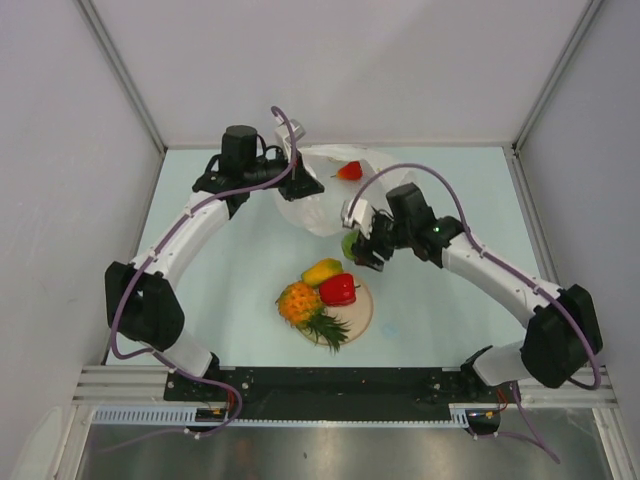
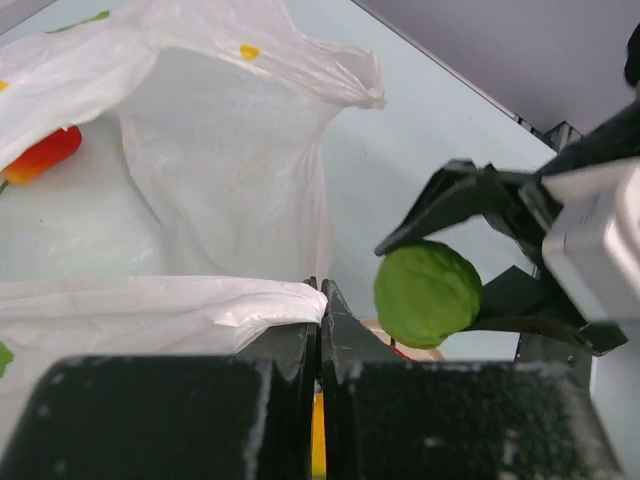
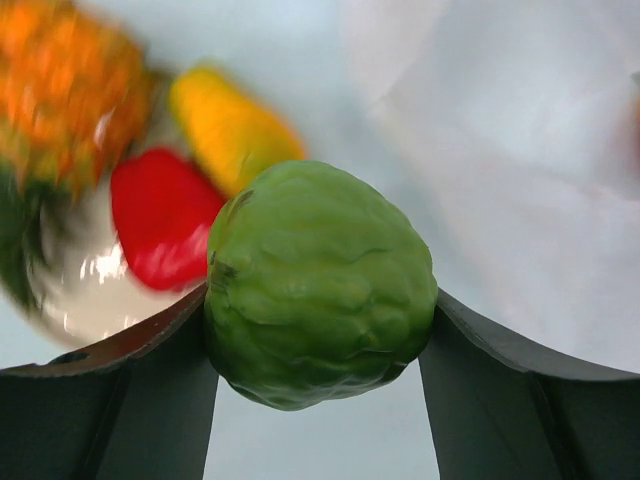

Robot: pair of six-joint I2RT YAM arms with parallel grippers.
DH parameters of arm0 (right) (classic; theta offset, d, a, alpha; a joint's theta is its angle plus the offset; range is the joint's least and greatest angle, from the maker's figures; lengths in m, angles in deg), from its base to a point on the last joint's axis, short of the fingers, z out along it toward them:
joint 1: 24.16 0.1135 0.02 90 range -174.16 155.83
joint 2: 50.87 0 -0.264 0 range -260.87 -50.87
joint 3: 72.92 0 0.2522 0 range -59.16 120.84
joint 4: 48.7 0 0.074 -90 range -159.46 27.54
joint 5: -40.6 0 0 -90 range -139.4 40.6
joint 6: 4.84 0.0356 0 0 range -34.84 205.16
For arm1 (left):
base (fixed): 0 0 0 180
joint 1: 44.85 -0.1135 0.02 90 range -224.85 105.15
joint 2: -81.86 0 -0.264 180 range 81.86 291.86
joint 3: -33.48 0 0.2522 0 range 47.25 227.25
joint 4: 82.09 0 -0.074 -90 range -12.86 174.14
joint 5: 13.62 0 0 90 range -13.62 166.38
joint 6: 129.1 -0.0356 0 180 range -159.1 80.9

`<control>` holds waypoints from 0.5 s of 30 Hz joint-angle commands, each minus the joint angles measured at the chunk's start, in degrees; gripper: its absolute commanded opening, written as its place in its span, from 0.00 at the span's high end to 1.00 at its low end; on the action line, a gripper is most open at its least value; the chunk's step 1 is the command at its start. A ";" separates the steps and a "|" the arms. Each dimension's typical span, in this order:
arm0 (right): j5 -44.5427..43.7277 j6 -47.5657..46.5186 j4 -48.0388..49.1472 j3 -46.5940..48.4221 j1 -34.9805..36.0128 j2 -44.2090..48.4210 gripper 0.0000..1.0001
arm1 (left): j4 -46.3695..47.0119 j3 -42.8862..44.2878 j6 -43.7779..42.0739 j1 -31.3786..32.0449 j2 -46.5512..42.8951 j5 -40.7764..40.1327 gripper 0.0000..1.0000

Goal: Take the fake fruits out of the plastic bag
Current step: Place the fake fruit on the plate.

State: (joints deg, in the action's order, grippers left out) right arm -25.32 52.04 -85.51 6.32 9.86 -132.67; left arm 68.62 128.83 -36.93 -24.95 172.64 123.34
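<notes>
The worktop [image 1: 430, 320] carries everything, with both arms reaching in over it. The plastic bag [image 1: 325, 200] lies at the far side. The left jaws are pressed together on a fold of its rim, which seems to hold the mouth up and open. The rest of the film spreads out ahead of those jaws.

Below and on the near side of the right jaws sits the round plate [image 1: 362, 312]. On it are the pineapple [image 1: 300, 302], the mango [image 1: 322, 270] and the glossy red piece [image 1: 339, 289], all crowded together and clear of the bag.

The round green piece [image 3: 320, 280] is squarely between the right jaws. They are closed on its two sides and carry it in the air between the bag's mouth and the plate.

Smallest is a red-orange fruit [image 2: 40, 155], which lies inside the bag, well ahead of the left jaws and out of their reach.

The step in hand looks like the transfer of the green piece from bag to plate. The next move calls for bringing the right jaws over a bare part of the plate, lowering until the piece rests there, then spreading them. The plate is nearly full, so a spot on its edge or on the worktop just beside it may serve better. After that, the last fruit needs fetching while the left jaws hold the rim.
</notes>
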 commanded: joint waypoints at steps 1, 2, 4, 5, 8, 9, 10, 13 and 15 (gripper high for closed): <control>1.07 -18.25 -7.62 -10.06 1.74 7.60 0.65 | 2.08 1.21 1.60 0.31 -0.17 1.73 1.00; 0.71 -19.51 -7.80 -11.84 3.23 9.71 0.65 | 2.34 0.78 1.87 0.58 -0.17 1.82 1.00; 0.36 -21.54 -9.11 -15.96 4.64 14.37 0.65 | 2.43 0.34 2.04 0.75 -0.26 1.73 1.00; 0.10 -21.89 -9.82 -16.86 6.22 15.52 0.65 | 2.43 0.16 2.04 0.84 -0.34 1.73 1.00; -0.08 -20.67 -9.91 -19.06 8.07 17.64 0.64 | 2.43 -0.46 2.04 1.10 -0.43 1.73 1.00; 0.27 -20.58 -9.82 -19.33 8.17 17.64 0.63 | 2.52 -0.72 2.04 1.19 -0.43 1.73 1.00; 0.36 -20.49 -9.65 -19.59 8.43 17.55 0.63 | 2.35 -1.07 2.04 1.19 -0.43 1.73 1.00; 0.18 -19.26 -7.89 -20.38 9.83 16.15 0.61 | 2.43 -1.69 2.39 1.28 -0.61 2.26 1.00; 0.45 -18.30 -7.28 -20.65 10.71 15.01 0.60 | 2.87 -2.04 2.83 1.28 -0.52 2.61 1.00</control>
State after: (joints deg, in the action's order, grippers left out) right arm -25.39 33.59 -95.41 -13.68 18.90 -116.23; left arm 69.58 127.62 -35.55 -23.99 172.64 123.62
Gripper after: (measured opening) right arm 0.719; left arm 0.008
